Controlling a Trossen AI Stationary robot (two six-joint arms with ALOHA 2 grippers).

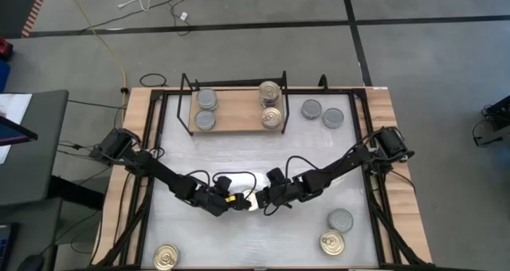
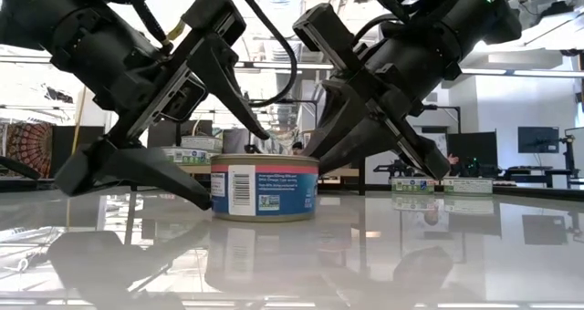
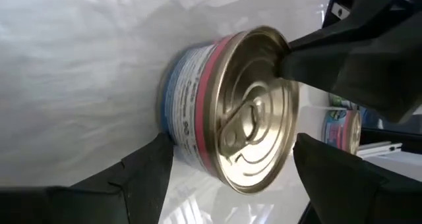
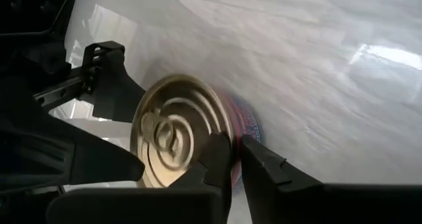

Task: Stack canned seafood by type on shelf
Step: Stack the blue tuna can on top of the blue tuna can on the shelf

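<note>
From above, the glossy white bench point(image 1: 255, 155) sits on a grey floor crossed by dark tape lines, with cables trailing off at the far side. The wooden shelf point(image 1: 235, 111) stands at the bench's far edge with grey-topped tins point(image 1: 206, 109) on its left part and gold-topped tins point(image 1: 271, 104) on its right. Two grey tins point(image 1: 322, 113) lie just beside the shelf, three more sit near the front corners. Both arms meet mid-bench at one gold-topped can point(image 1: 253, 201).

At bench height, that can point(image 2: 265, 188) stands upright on the mirror-like surface, the left claw point(image 2: 196, 155) and right claw point(image 2: 365, 132) leaning in from either side; behind are ceiling lights, desks and monitors.

Past the left wrist, the left claw point(image 3: 231, 174) is spread wide with its fingers either side of the can point(image 3: 254, 112), not clamped.

Past the right wrist, the right claw point(image 4: 236, 159) is nipped together on the can's rim point(image 4: 227, 128)
</note>
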